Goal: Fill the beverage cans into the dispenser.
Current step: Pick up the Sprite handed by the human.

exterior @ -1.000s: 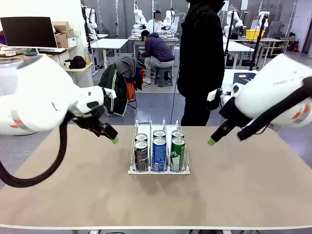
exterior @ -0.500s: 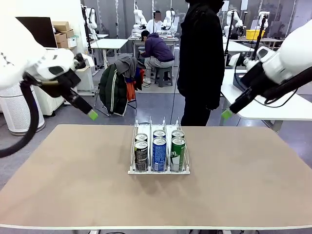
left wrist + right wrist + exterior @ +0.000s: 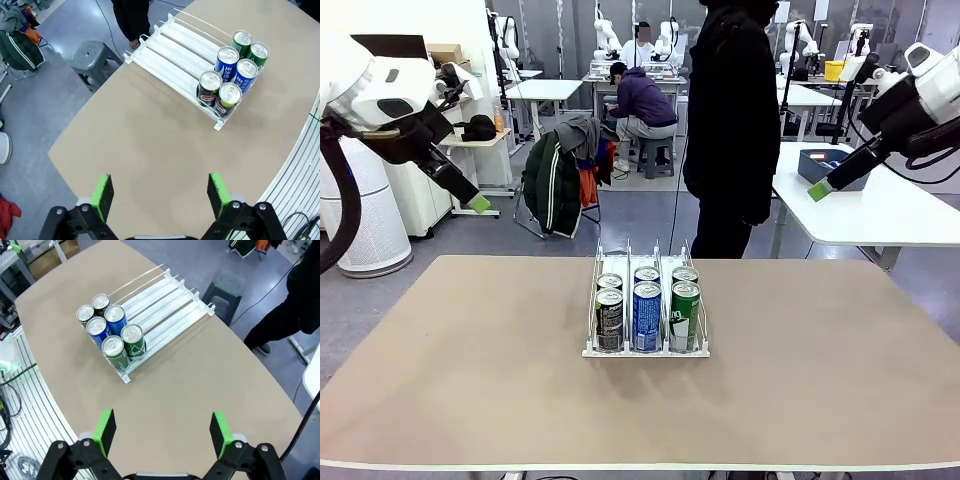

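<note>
The white wire dispenser point(image 3: 645, 353) stands mid-table with several beverage cans in its three lanes: black ones point(image 3: 609, 320) on the left, blue-and-white ones point(image 3: 647, 316) in the middle, green ones point(image 3: 684, 316) on the right. They crowd the end nearest me, and the far lanes point(image 3: 170, 50) are bare. My left gripper point(image 3: 476, 204) hangs high off the table's left side, open and holding nothing. My right gripper point(image 3: 818, 190) hangs high to the right, also open with nothing in it. From above, each wrist view shows the cans point(image 3: 230, 65) point(image 3: 112, 335) and the dispenser point(image 3: 160, 297) far beyond my grippers point(image 3: 160, 195) point(image 3: 162, 432).
A person in black point(image 3: 732, 120) stands at the table's far edge behind the dispenser. A grey stool point(image 3: 92, 55) sits on the floor beside the far side. The tan tabletop point(image 3: 800, 400) is bare around the rack.
Both arms have risen and swung outward from beside the dispenser, the left to the upper left, the right to the upper right. The cans have not moved.
</note>
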`<state>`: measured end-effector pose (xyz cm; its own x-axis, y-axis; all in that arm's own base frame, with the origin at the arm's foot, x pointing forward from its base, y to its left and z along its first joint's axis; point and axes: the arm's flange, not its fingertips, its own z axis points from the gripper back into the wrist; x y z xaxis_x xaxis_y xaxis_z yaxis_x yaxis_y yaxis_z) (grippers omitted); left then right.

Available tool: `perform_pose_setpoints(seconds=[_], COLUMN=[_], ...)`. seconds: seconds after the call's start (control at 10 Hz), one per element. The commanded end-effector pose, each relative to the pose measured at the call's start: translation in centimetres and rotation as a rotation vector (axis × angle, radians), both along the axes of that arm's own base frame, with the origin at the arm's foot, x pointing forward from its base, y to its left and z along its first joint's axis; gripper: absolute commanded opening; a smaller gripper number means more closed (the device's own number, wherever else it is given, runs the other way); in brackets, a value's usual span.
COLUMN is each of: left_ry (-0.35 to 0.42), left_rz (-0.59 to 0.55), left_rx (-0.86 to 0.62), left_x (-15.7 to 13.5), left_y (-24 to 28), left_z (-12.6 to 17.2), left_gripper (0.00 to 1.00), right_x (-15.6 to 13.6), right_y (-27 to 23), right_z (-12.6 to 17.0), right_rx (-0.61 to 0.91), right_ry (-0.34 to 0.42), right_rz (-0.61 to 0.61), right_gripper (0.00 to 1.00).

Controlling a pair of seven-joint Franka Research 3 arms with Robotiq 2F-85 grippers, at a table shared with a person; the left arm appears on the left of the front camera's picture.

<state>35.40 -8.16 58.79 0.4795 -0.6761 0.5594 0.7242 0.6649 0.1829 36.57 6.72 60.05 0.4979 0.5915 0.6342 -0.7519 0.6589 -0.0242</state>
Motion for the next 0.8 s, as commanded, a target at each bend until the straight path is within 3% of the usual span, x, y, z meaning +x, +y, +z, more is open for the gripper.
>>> perform_pose_setpoints(seconds=[0.0, 0.5, 0.7], left_ry=[0.022, 0.022, 0.022], left_rz=[-0.009, -0.009, -0.009], left_rx=[-0.020, -0.020, -0.020], left_x=[0.2, 0.2, 0.2], left_y=[-0.4, -0.4, -0.4], left_z=[-0.5, -0.5, -0.5], left_gripper=[1.00, 1.00, 1.00], right_x=[0.1, 0.1, -0.9], right_y=[1.0, 1.0, 0.6], right_z=[-0.9, -0.7, 3.2], right_rx=[-0.006, -0.017, -0.064], right_ry=[0.019, 0.013, -0.057], right_rz=[0.026, 0.014, 0.049], right_gripper=[1.00, 1.00, 1.00])
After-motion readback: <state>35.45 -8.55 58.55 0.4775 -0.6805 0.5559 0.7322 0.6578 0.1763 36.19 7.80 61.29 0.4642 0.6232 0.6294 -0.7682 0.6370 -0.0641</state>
